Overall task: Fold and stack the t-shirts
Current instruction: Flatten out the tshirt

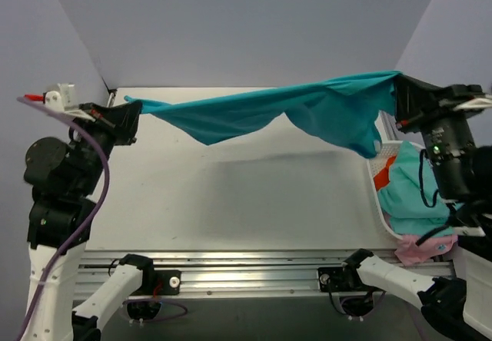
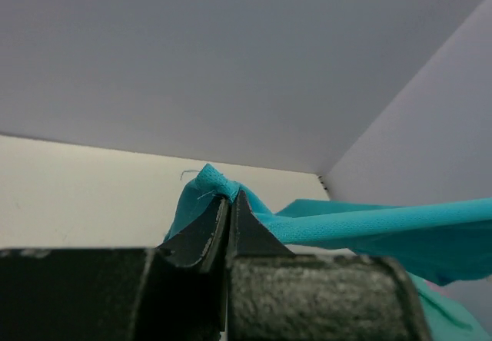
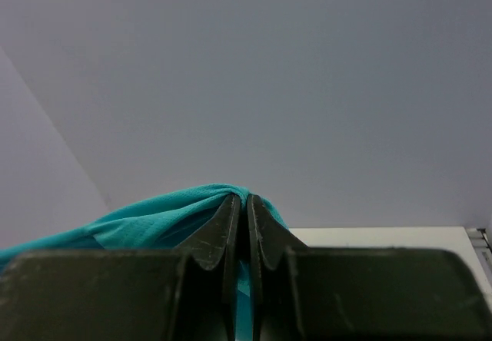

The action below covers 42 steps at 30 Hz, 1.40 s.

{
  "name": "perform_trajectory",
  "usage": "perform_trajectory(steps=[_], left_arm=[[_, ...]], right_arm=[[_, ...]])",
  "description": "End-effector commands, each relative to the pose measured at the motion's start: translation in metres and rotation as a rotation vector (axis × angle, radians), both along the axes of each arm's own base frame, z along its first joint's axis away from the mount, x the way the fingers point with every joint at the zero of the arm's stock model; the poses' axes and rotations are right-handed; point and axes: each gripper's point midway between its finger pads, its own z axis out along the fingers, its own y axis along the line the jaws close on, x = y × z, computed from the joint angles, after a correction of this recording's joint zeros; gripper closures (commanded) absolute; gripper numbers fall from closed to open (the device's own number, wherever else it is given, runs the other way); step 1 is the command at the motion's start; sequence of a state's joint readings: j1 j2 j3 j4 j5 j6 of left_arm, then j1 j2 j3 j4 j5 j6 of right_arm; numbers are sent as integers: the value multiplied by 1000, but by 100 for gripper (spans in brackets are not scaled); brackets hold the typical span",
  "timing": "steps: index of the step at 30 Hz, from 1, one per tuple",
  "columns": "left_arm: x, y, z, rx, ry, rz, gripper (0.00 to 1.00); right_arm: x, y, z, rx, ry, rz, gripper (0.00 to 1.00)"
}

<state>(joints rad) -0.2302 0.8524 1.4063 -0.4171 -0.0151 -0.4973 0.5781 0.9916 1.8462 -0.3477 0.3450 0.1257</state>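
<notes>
Teal t-shirt (image 1: 323, 114) (soft, light, sagging) hangs over the bench (image 1: 231, 203), left fingers (image 2: 196, 237) and right fingers (image 3: 215, 233) clamped on its ends.

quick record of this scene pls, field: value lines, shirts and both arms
held item: deep teal t-shirt
left fingers: shut on one end of the shirt
right fingers: shut on the other end
shirt state: unfolded, stretched in the air between both arms, sagging along its lower edge
table: shirt's shadow falls on it
basket: white lattice, at the table's right edge
in basket: paler aqua shirt, orange-red shirt
pink shirt: hangs over the basket's near end
folded stack: none visible
</notes>
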Motion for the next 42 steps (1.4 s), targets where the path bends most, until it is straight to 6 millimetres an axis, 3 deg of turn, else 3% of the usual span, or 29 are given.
perform_trajectory(steps=[1, 4, 8, 12, 14, 16, 18, 19, 20, 21, 22, 23, 24, 25, 26, 27, 28, 29, 30, 31, 33, 34, 35, 36, 38, 39, 40, 41, 42], left_arm=[[-49, -2, 44, -10, -139, -75, 98], [-76, 1, 57, -18, -197, -94, 98], [-92, 4, 58, -15, -212, -98, 98], [-87, 3, 48, -15, -177, -93, 98], [-69, 3, 33, -14, -132, -73, 98], [-53, 1, 20, -18, -95, -65, 98], [-24, -4, -14, -15, -15, -56, 98], [-12, -5, -21, -25, -11, -45, 98], [13, -9, -57, -16, 74, -34, 98], [27, -10, -73, -16, 104, -22, 98], [44, -9, -79, -28, 96, 9, 98], [74, -12, -112, -12, 183, 25, 98], [93, -10, -125, -8, 207, 52, 98], [125, -12, -163, 16, 300, 70, 98], [142, -10, -181, 24, 333, 83, 98], [158, -8, -192, 24, 352, 94, 98], [177, -7, -202, 14, 355, 100, 98], [205, -1, -242, 19, 425, 123, 98], [219, 3, -255, 13, 445, 132, 98], [246, 3, -281, 5, 485, 127, 98], [275, 11, -304, 2, 513, 151, 98], [298, 11, -291, -4, 485, 153, 98], [315, 11, -336, 6, 564, 152, 98], [326, 15, -347, 5, 590, 153, 98], [357, 10, -370, -17, 624, 113, 98], [362, 13, -381, -26, 664, 105, 98], [368, 13, -408, -39, 712, 107, 98], [384, 14, -392, -50, 673, 109, 97], [387, 16, -398, -57, 695, 113, 93]], right_arm=[[-6, 10, -2, -80, -3, 68, 100], [-28, 28, 17, -92, -91, 225, 100], [-28, 47, 11, -121, -79, 325, 100], [-17, 49, -8, -121, -38, 318, 100], [-8, 45, -14, -118, -17, 276, 100], [18, 51, -37, -139, 60, 245, 100], [47, 52, -62, -156, 134, 173, 100], [77, 62, -95, -181, 211, 151, 100], [95, 62, -114, -190, 257, 105, 100], [112, 65, -134, -203, 302, 84, 100], [147, 64, -163, -190, 363, 43, 100], [166, 65, -193, -194, 421, 36, 100], [193, 77, -235, -210, 498, 72, 100], [213, 76, -248, -193, 498, 55, 100], [228, 78, -271, -205, 536, 44, 100], [253, 81, -322, -237, 627, 25, 100], [267, 80, -341, -243, 654, 6, 100], [287, 78, -347, -237, 661, -13, 100], [303, 77, -362, -242, 679, -23, 100], [325, 81, -412, -258, 746, -34, 100], [364, 83, -450, -264, 784, -52, 100], [371, 81, -462, -272, 811, -68, 100], [382, 80, -469, -272, 815, -79, 100], [401, 81, -477, -267, 800, -91, 100], [416, 76, -481, -261, 789, -121, 100], [424, 70, -493, -259, 798, -142, 100], [436, 68, -475, -244, 750, -159, 100], [441, 61, -472, -238, 733, -187, 83], [447, 53, -469, -226, 715, -212, 16]])
